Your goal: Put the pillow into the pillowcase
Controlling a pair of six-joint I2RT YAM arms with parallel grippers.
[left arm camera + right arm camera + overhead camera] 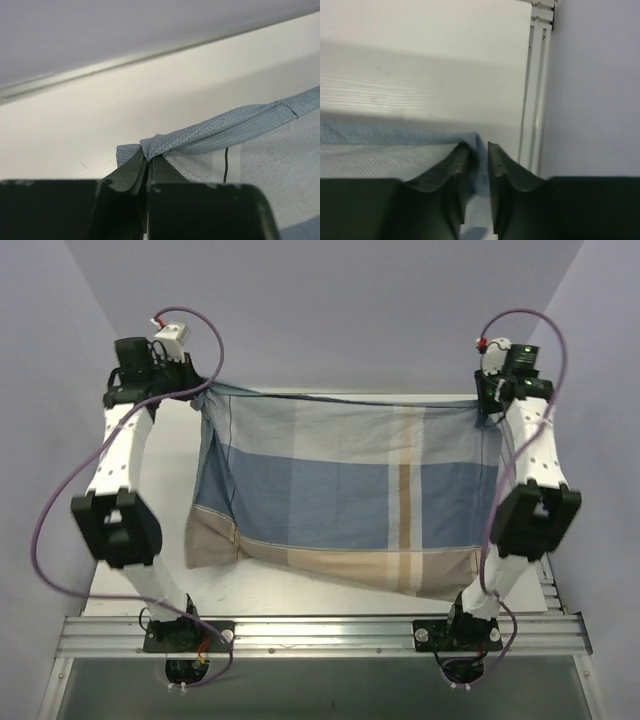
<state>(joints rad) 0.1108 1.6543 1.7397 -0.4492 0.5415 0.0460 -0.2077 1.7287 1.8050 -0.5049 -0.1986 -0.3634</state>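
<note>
The pillowcase hangs spread flat over the middle of the desk, stretched by its two far corners, with its top hem pulled into a nearly straight line from 10 o'clock to 2 o'clock. The cloth slopes down toward 6 o'clock, where its tan bottom band sags near the arm bases. The left end effector at 10 o'clock is fully closed, and the left wrist view shows the blue hem bunched into a knot at its pinched tips. The right end effector at 2 o'clock grips the other corner. In its wrist view the jaws stand a sliver apart, with the folded blue edge caught between the tips.
</note>
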